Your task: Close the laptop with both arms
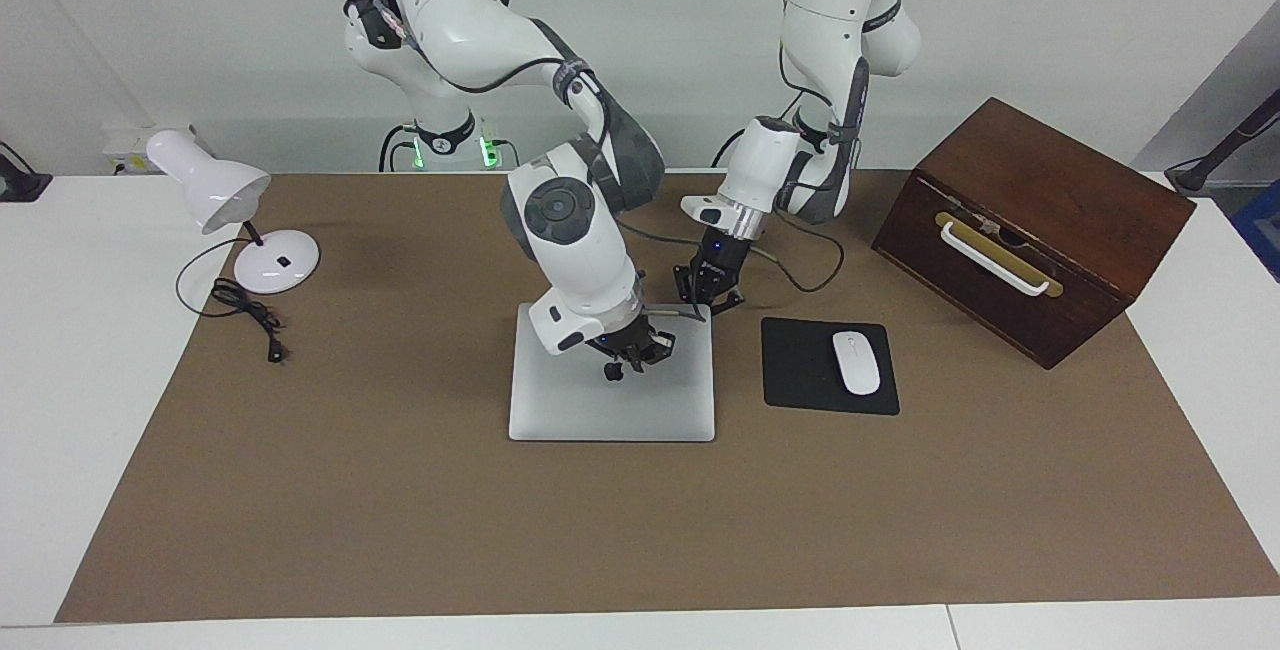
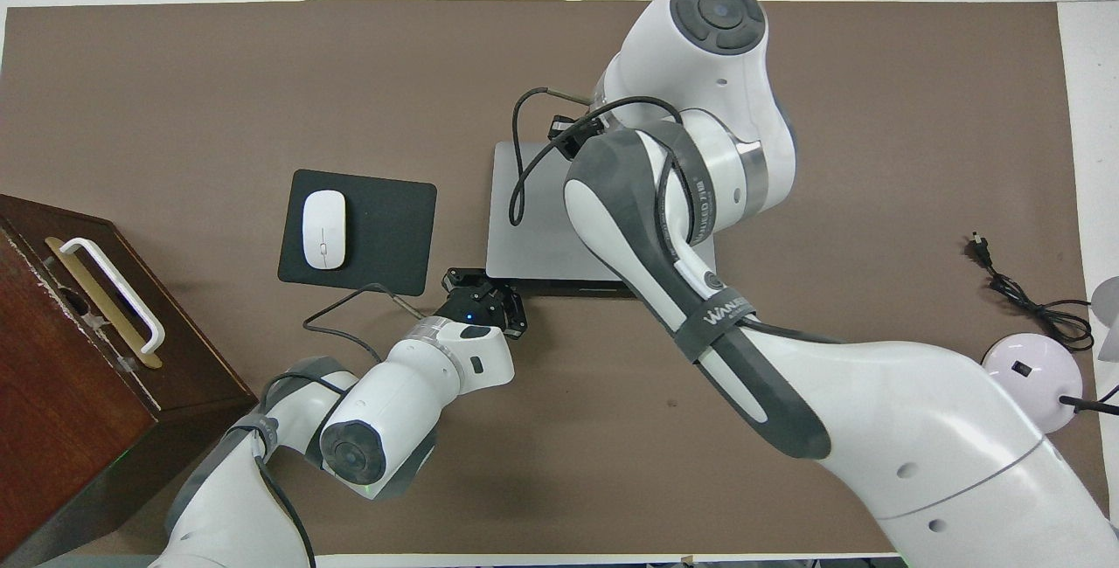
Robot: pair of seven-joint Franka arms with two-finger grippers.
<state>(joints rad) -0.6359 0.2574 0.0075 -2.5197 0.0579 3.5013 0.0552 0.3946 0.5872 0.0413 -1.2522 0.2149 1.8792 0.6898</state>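
Laptop (image 1: 610,400) lies shut (stiff, thin, slippery lid); both my fingers closed, empty: right (image 1: 630,355) over lid, left (image 1: 708,295) at hinge corner.

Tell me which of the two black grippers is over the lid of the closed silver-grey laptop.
The right gripper: it hangs over the silver-grey laptop lid. The left gripper is beside the laptop's corner nearest the robots, toward the black mouse pad.

A thin silver-grey laptop (image 1: 610,395) lies shut and flat at the middle of the brown-covered table, its plain lid facing up. It sits square to the table's edges, just beside a black mouse pad (image 1: 800,365).
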